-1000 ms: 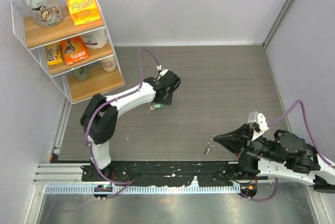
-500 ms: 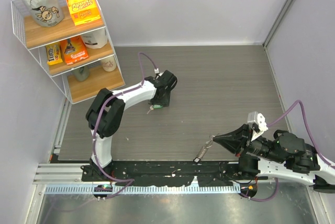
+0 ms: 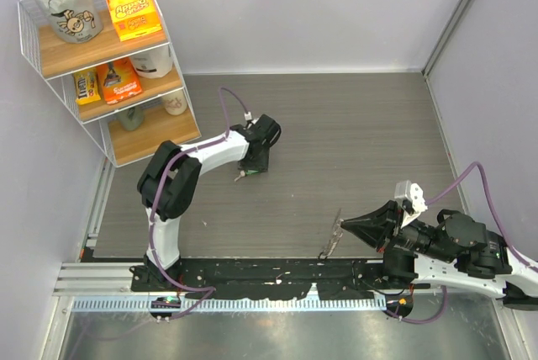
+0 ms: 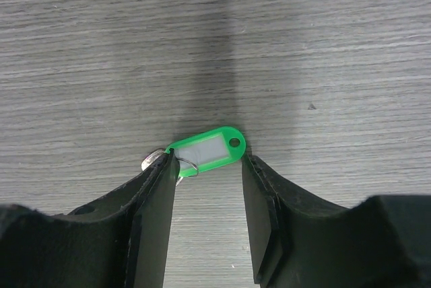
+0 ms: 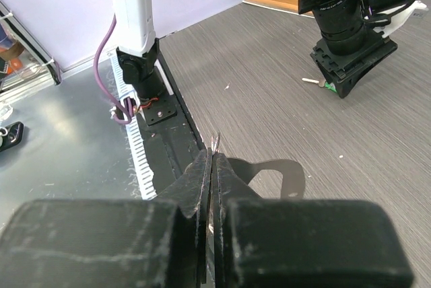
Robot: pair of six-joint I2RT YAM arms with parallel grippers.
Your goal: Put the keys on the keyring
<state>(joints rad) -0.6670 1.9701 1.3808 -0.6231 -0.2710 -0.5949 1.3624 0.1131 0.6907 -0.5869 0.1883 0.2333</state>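
One key [image 4: 205, 150] with a green tag lay flat on the grey table [image 4: 323, 46] at the centre of the left wrist view, its metal blade mostly hidden behind a finger. The left gripper [image 4: 207, 167] stood partly open, with one finger on either side of the green tag and the tips just at its ends. Low and right of centre in the top view, the right gripper [image 3: 346, 224] was pinched tight on the one keyring [image 3: 334, 240], a thin silvery chain hanging from its tip.
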